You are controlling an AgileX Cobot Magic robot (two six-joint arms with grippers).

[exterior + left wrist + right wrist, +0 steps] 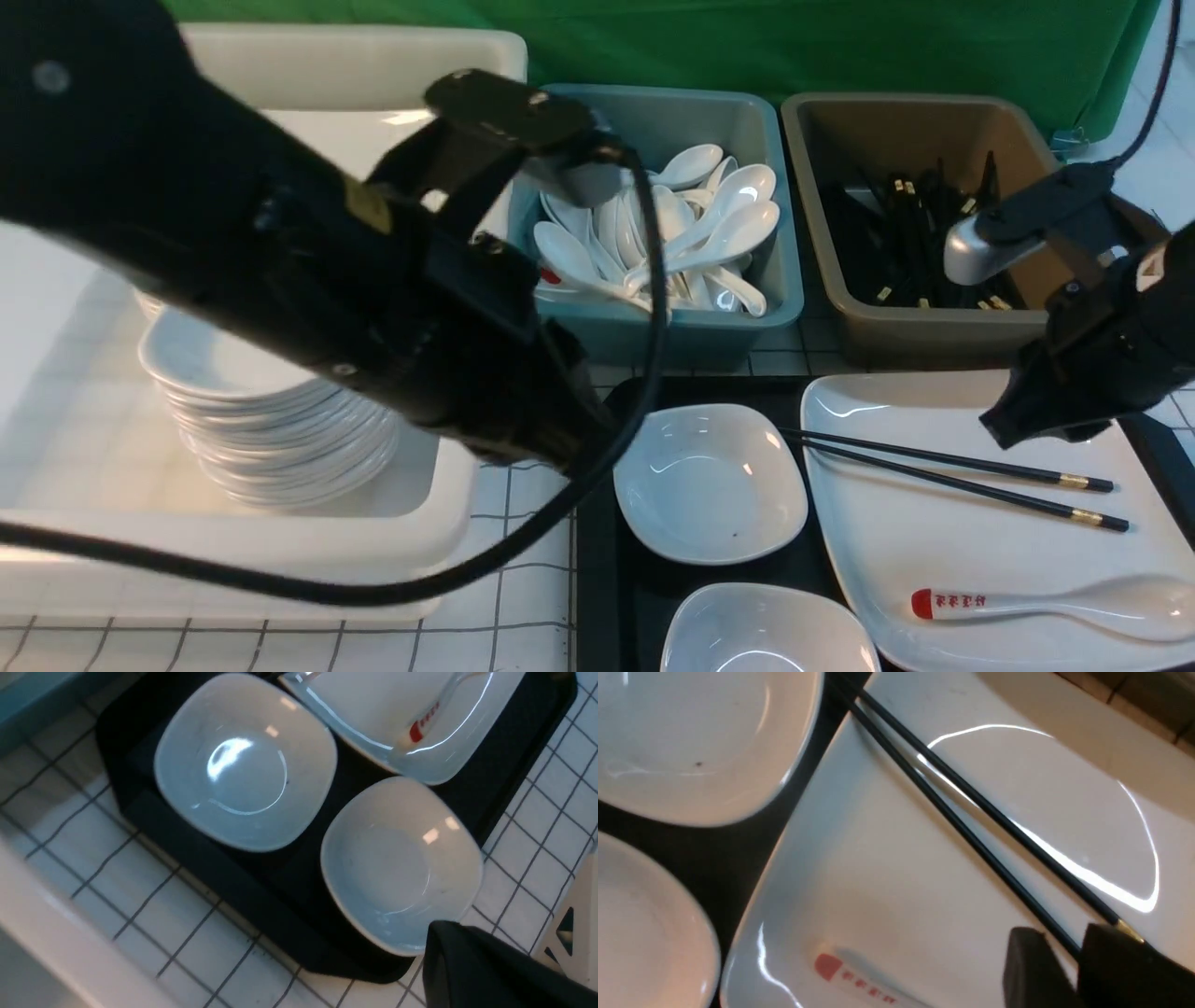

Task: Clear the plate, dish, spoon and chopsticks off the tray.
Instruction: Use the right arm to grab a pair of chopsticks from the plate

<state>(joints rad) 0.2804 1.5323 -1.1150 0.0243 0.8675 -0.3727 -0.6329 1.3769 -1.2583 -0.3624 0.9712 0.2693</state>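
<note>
The black tray [597,560] holds two small white dishes [709,481] [766,635] and the large white plate [934,541]. The black chopsticks [952,471] and the red-tipped spoon [1055,602] lie on the plate. My right gripper [1064,938] hovers low over the gold-banded ends of the chopsticks [971,812]. It is open, and one stick runs into the gap between its fingers. My left gripper [444,938] is shut and empty, high above the table.
A white bin [280,551] with a stack of dishes stands at the left. Behind the tray are a teal bin [653,341] of spoons and a brown bin [934,341] of chopsticks. The table is white tile, with green cloth at the back.
</note>
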